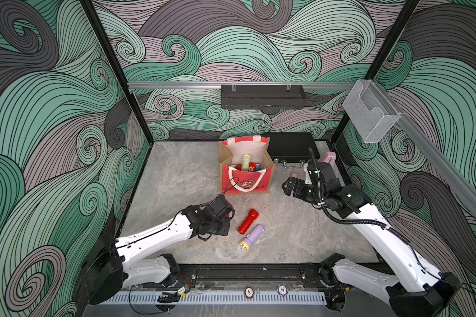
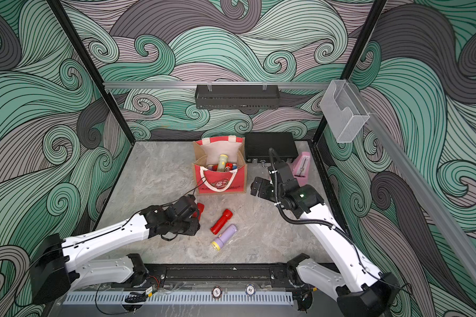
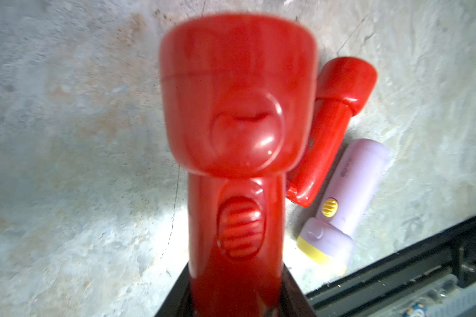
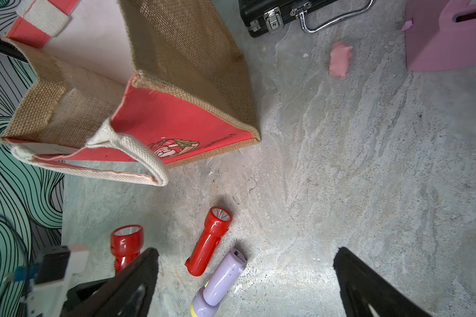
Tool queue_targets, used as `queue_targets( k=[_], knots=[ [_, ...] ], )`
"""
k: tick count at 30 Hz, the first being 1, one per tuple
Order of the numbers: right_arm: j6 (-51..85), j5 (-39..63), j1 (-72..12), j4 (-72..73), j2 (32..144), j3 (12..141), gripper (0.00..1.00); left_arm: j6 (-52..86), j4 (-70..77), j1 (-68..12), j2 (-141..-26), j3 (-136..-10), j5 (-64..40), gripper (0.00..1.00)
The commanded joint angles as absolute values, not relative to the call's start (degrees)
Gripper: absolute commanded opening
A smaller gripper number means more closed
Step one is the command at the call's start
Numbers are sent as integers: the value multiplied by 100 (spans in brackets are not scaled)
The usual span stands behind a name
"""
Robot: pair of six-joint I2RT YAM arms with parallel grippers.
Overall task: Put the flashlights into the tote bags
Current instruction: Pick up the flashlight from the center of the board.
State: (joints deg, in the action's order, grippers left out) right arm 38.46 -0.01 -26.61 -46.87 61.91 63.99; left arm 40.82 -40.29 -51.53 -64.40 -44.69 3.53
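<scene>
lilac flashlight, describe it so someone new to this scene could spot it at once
Start at the red jute tote bag standing upright, then come forward from its printed face to two flashlights lying side by side. The lilac flashlight is the one farther from the bag; unlike the red flashlight beside it, it is pale purple with a yellow rim and switch.

White arms [image 1: 154,236]; black joints [image 1: 349,197]; black right gripper [image 1: 286,186]; ribbed cable [image 1: 349,221].

even bright light; soft shadows; blurry close-up red flashlight [image 3: 238,104]
</scene>
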Motion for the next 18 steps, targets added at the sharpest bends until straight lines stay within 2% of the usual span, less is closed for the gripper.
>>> queue_targets(
  k=[1,10,18],
  knots=[
    [3842,182,-2576,-4524,6295,6455,100,4128,-4852,-5185,-6076,-4891,355,0],
    [3778,167,-2479,-4509,6501,6522,100,3178,-6076,-5184,-5802,-6777,490,0],
    [3827,208,-2425,-4447,6426,6441,100,2817,-6064,-5001,-7404,-8882,573,0]
  ],
)
